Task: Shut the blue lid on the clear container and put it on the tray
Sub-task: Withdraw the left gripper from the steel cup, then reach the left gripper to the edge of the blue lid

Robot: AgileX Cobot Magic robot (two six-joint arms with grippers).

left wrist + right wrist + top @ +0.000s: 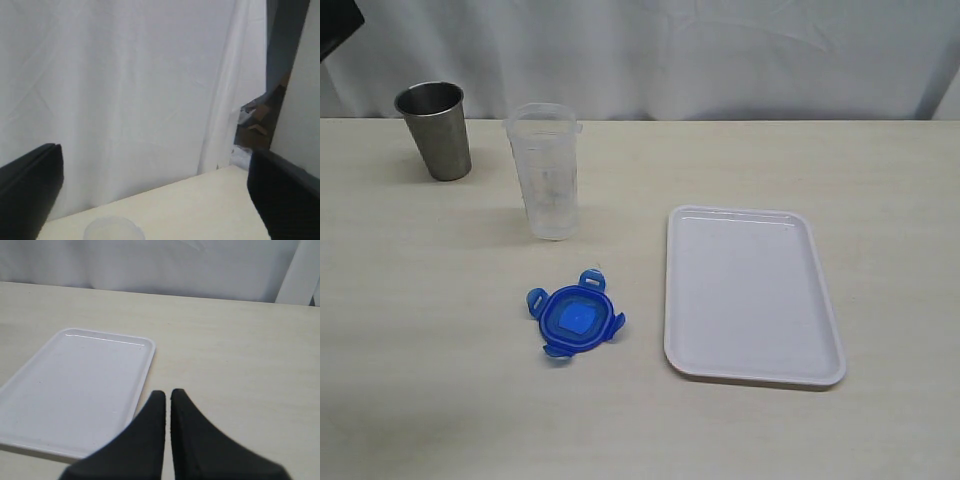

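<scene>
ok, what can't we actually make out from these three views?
- Exterior view: both arms' fingers are out of frame. Markings on the clear container and any label on the blue lid are too small to read.
- Left wrist view: only a blurred rim shows, probably that container's, cut off by the frame edge. The left fingers are cropped too.
- Right wrist view: the right fingers hide one corner of the tray; the frame crops another.

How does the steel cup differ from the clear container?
The steel cup is opaque grey metal; the clear container is see-through plastic. The clear container looks taller than the steel cup. The steel cup stands farther left and back in the exterior view; the clear container is nearer the blue lid. Both stand upright, lidless, off the tray.
</scene>
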